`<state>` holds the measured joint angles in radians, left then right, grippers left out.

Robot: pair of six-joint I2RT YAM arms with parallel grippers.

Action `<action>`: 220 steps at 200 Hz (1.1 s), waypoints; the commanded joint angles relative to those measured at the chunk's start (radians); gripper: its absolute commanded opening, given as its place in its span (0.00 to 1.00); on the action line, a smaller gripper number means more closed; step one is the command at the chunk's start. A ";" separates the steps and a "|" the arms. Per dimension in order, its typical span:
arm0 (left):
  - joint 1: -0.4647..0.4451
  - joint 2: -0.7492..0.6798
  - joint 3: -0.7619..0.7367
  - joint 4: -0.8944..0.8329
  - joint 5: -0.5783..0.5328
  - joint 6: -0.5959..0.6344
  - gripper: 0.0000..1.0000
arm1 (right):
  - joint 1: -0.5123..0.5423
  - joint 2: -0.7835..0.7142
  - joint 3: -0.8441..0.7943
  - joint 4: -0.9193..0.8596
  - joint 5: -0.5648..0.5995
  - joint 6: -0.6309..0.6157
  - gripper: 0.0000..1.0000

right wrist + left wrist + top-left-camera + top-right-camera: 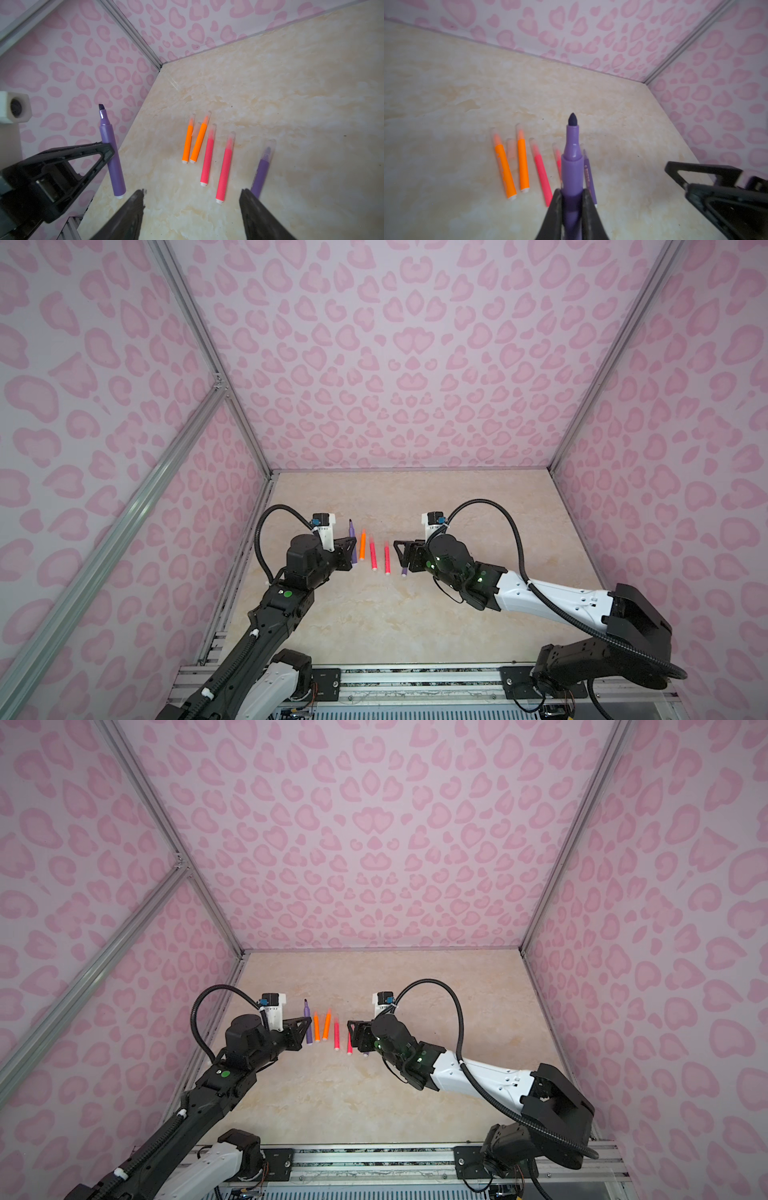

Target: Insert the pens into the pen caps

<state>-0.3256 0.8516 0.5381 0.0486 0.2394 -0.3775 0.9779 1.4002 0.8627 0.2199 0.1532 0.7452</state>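
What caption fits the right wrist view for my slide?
Left gripper clamps an uncapped purple pen; five capped pens lie on the table before the open right gripper.

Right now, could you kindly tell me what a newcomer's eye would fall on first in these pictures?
The pink heart-patterned walls dominate the two external views. Next comes the purple pen, its dark tip bare, clamped in the left arm's jaws at the left end of the pen row. Beside it, two orange pens and two pink pens lie bright on the marbled table.
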 commanded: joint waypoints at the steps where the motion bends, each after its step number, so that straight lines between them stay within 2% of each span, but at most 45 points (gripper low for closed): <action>1: -0.049 -0.033 -0.028 0.135 0.118 0.072 0.03 | 0.034 -0.034 -0.018 0.092 0.000 0.015 0.72; 26: -0.094 -0.029 -0.032 0.135 0.141 0.096 0.03 | 0.077 -0.027 0.002 0.103 -0.007 0.005 0.69; 61: -0.145 -0.007 -0.026 0.135 0.134 0.123 0.03 | 0.085 0.034 0.070 0.083 -0.021 -0.002 0.61; 102: -0.167 0.011 -0.020 0.134 0.130 0.134 0.03 | 0.086 0.096 0.143 0.064 -0.015 -0.016 0.58; 164: -0.181 0.015 -0.017 0.131 0.118 0.142 0.03 | 0.085 0.147 0.173 0.075 0.020 -0.010 0.44; 197: -0.184 0.012 -0.016 0.128 0.114 0.144 0.03 | 0.082 0.155 0.177 0.089 0.019 -0.005 0.29; 220: -0.185 0.021 -0.014 0.122 0.106 0.144 0.03 | 0.082 0.151 0.179 0.090 0.019 -0.003 0.13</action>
<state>-0.5106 0.8658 0.5102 0.1406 0.3534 -0.2489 1.0588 1.5497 1.0370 0.2859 0.1707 0.7414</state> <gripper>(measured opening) 0.145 0.191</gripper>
